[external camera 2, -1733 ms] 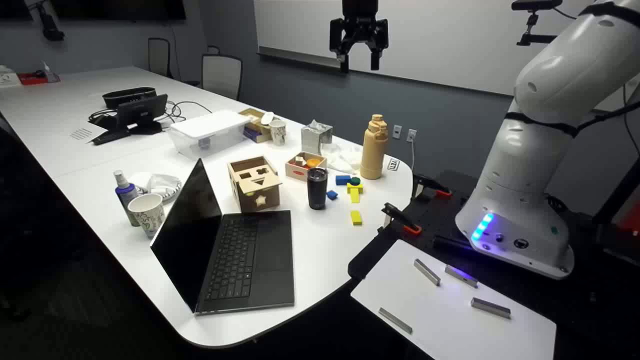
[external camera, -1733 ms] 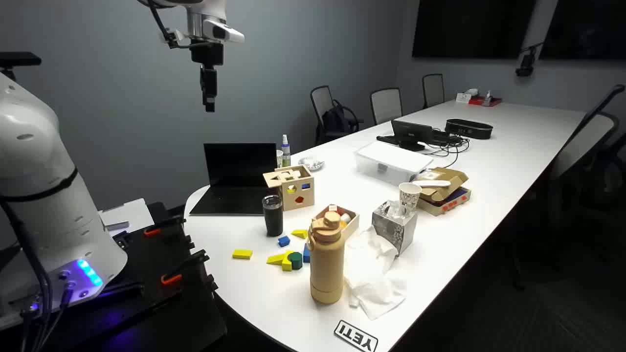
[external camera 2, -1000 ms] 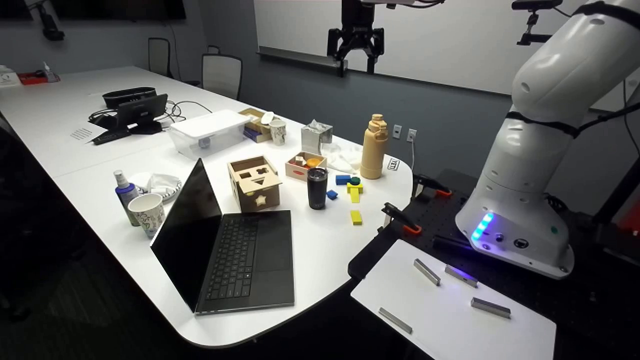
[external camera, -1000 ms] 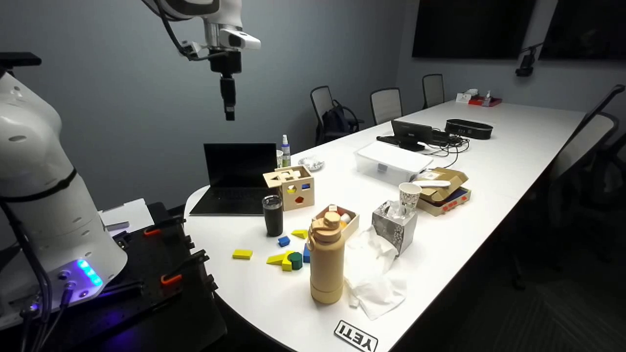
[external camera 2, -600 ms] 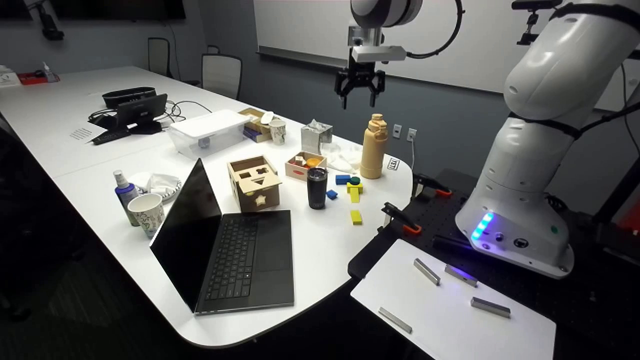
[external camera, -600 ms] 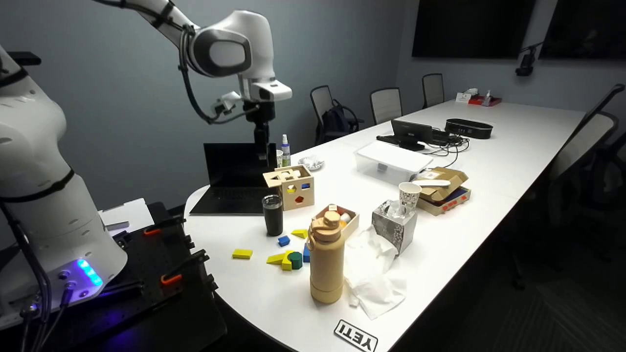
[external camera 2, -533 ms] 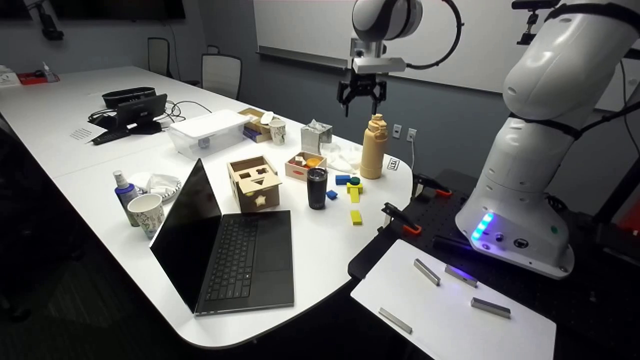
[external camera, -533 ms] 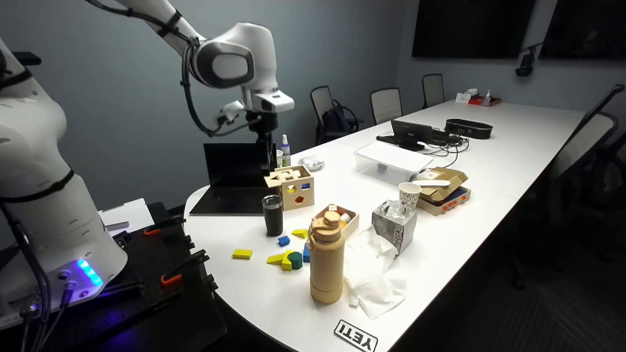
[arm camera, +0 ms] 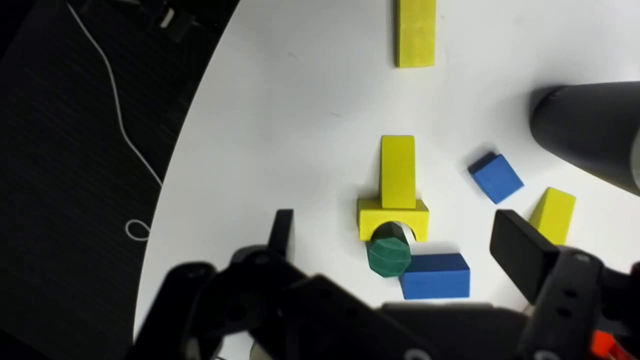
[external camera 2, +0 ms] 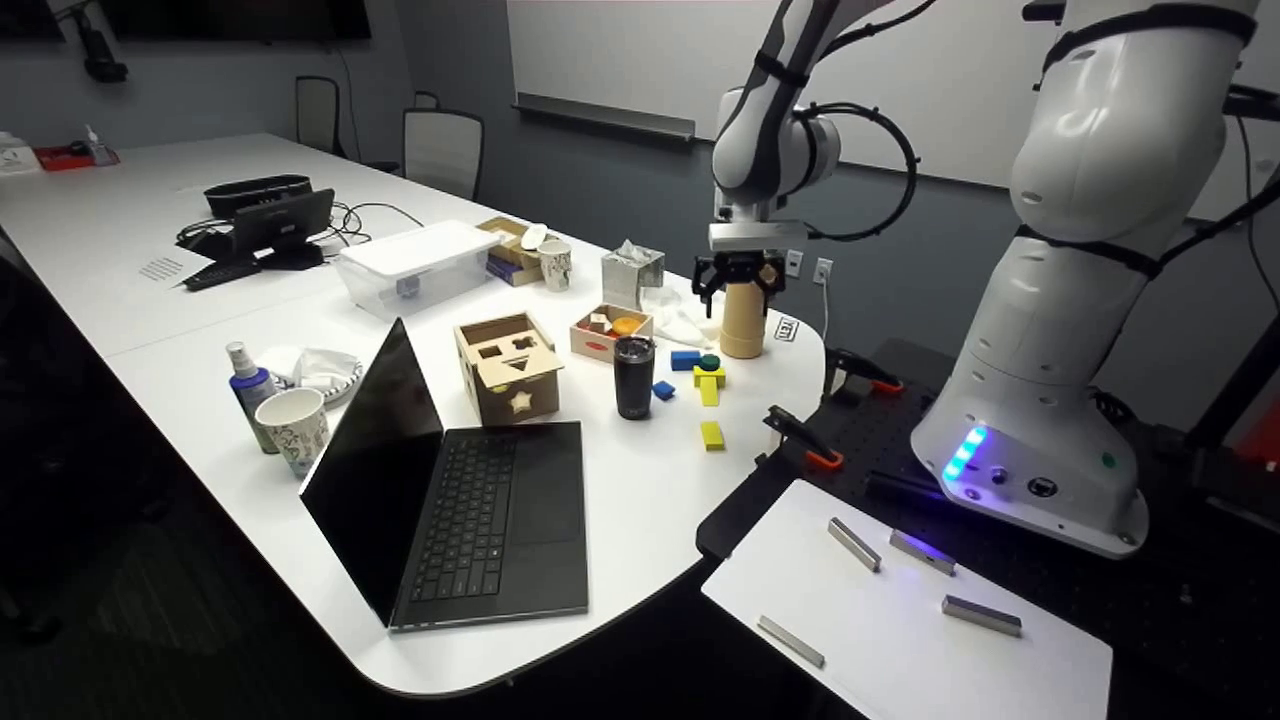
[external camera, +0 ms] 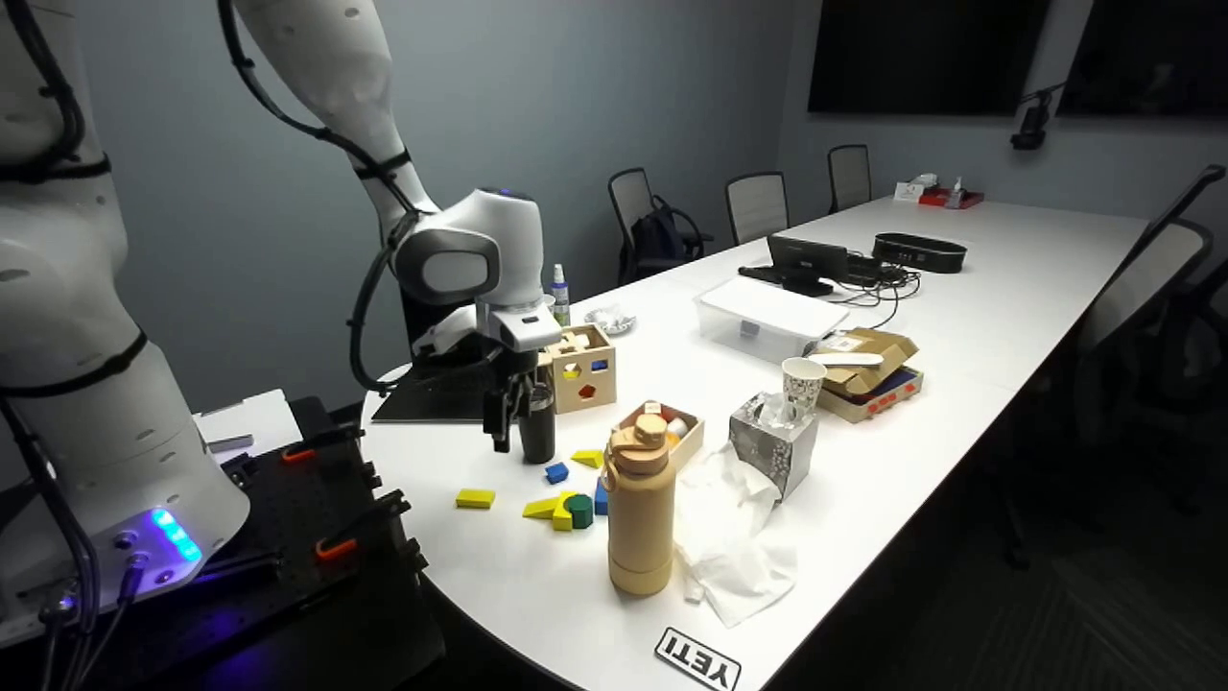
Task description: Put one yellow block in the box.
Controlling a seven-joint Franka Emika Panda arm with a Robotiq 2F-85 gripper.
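Note:
The box [external camera: 583,379] is pale wood with shaped holes, its lid partly slid off; it stands beside the laptop in both exterior views [external camera 2: 510,385]. A flat yellow block [external camera: 475,499] lies alone near the table edge, also in the wrist view [arm camera: 417,35]. A yellow wedge [arm camera: 398,172] touches a yellow arch block [arm camera: 367,222]. Another yellow wedge [external camera: 588,459] lies near the small tray; it shows in the wrist view [arm camera: 555,215] by the right finger. My gripper [arm camera: 393,222] is open and empty, above the table, its fingers apart on either side of the arch in the wrist view.
A black tumbler [external camera 2: 634,378] stands between box and blocks. A tan bottle [external camera: 641,528] stands beside the blocks. A green block [arm camera: 389,257] and blue blocks [arm camera: 435,284] lie by the arch. A small wooden tray [external camera 2: 597,346] and an open laptop [external camera 2: 520,520] are near.
My arm has come down from high above the table and my gripper now hangs low, closer to the blocks. The gripper stays open. The blocks and box have not moved.

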